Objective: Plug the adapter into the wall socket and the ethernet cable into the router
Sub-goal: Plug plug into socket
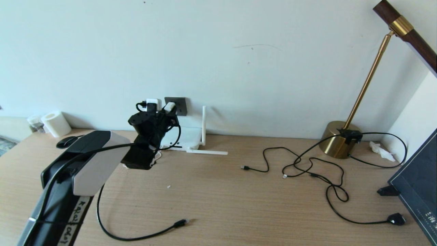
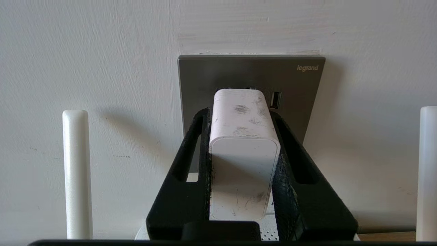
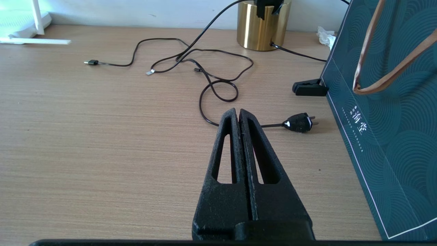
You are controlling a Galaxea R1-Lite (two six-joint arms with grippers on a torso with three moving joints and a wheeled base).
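My left gripper (image 2: 240,114) is shut on the white adapter (image 2: 244,153), one black finger on each side. The adapter's far end meets the dark grey wall socket (image 2: 245,71); its pins are hidden. From the head, the same gripper (image 1: 167,111) holds the adapter (image 1: 170,106) at the socket (image 1: 180,105), above the white router (image 1: 187,135). One router antenna (image 1: 203,124) stands upright and another (image 1: 206,152) lies flat. The black ethernet cable (image 1: 136,236) lies loose on the table's front, its plug (image 1: 181,223) free. My right gripper (image 3: 239,112) is shut and empty above the table's right side.
Thin black USB cables (image 1: 293,164) sprawl in the middle right, with a black two-pin plug (image 1: 396,218) near the front. A brass lamp base (image 1: 338,138) stands at the back right, a dark teal bag (image 1: 418,184) at the right edge, a paper roll (image 1: 55,123) back left.
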